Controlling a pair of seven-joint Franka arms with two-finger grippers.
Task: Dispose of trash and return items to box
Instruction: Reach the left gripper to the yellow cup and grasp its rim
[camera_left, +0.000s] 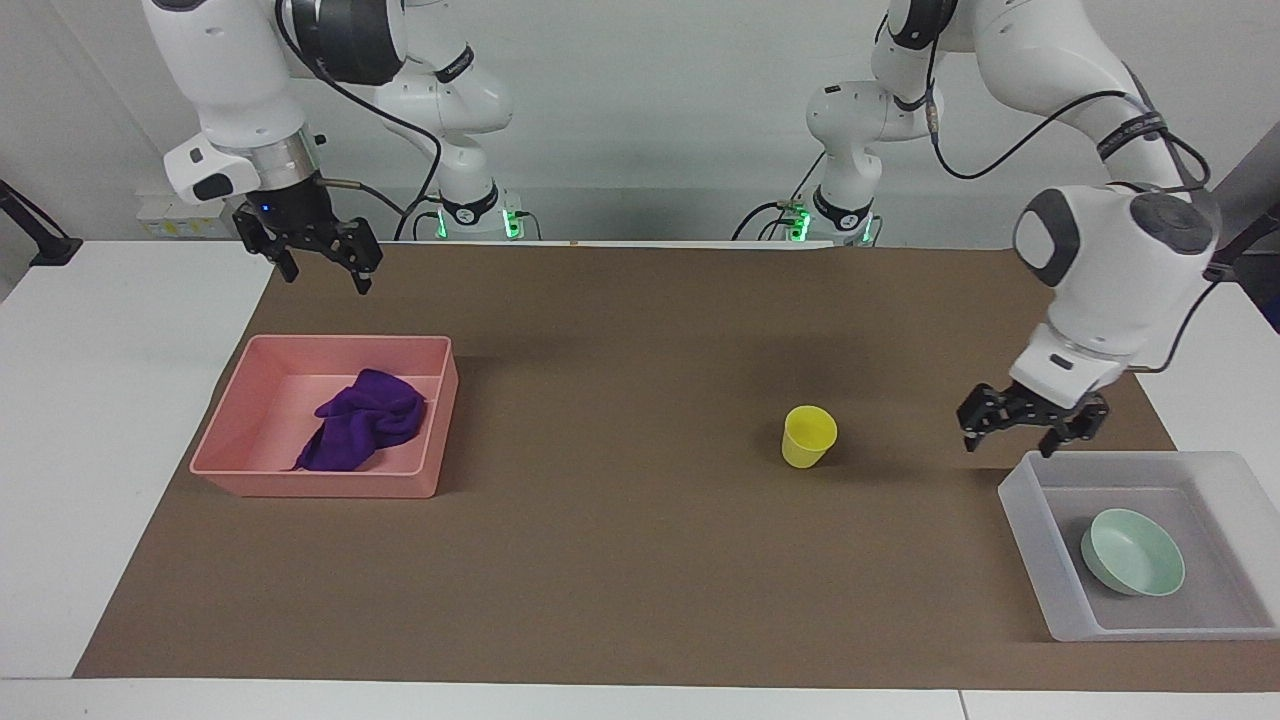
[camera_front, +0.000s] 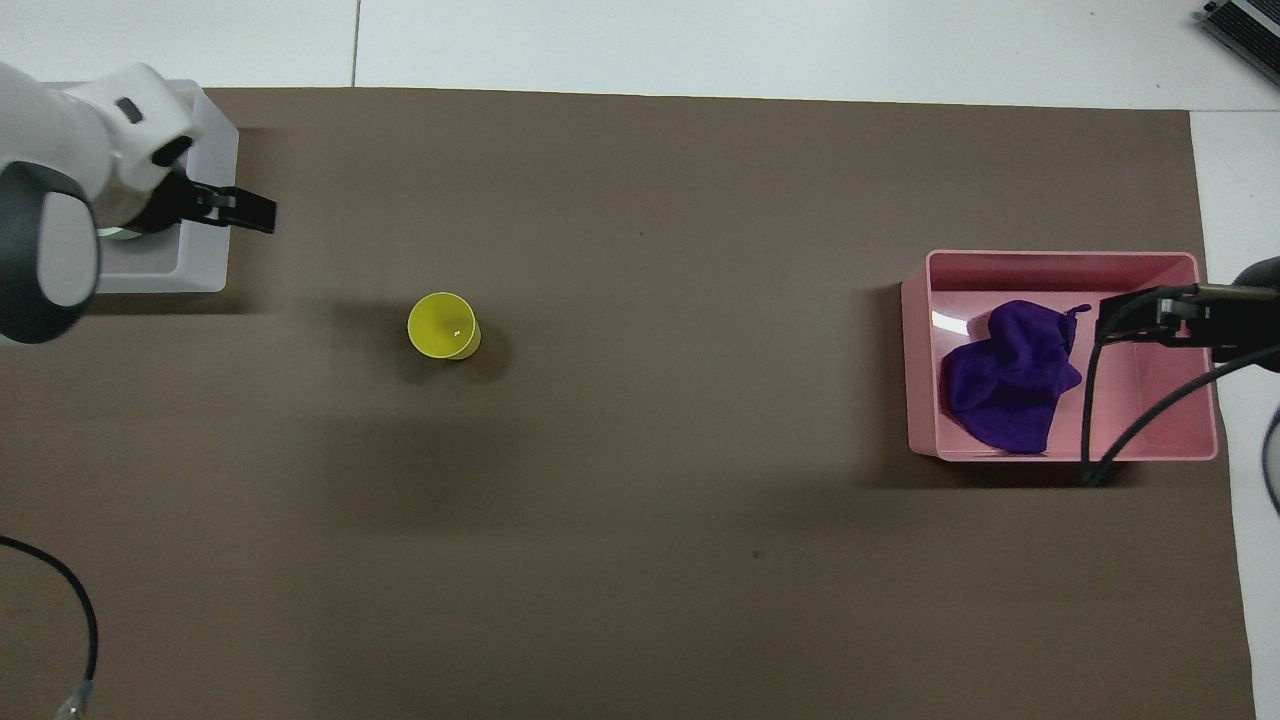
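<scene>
The purple cloth (camera_left: 362, 418) (camera_front: 1010, 385) lies crumpled in the pink tray (camera_left: 310, 487) (camera_front: 915, 350). My right gripper (camera_left: 325, 272) (camera_front: 1130, 315) is open and empty, raised high over the tray. The pale green bowl (camera_left: 1135, 552) lies in the translucent box (camera_left: 1030, 530) (camera_front: 205, 270); in the overhead view my left arm hides it. The yellow cup (camera_left: 808, 436) (camera_front: 442, 326) stands upright on the mat. My left gripper (camera_left: 1010, 435) (camera_front: 255, 212) is open and empty, in the air between the cup and the box.
A brown mat (camera_left: 620, 560) covers most of the white table. The pink tray is at the right arm's end and the box at the left arm's end. A black cable (camera_front: 1100, 420) hangs from the right arm over the pink tray.
</scene>
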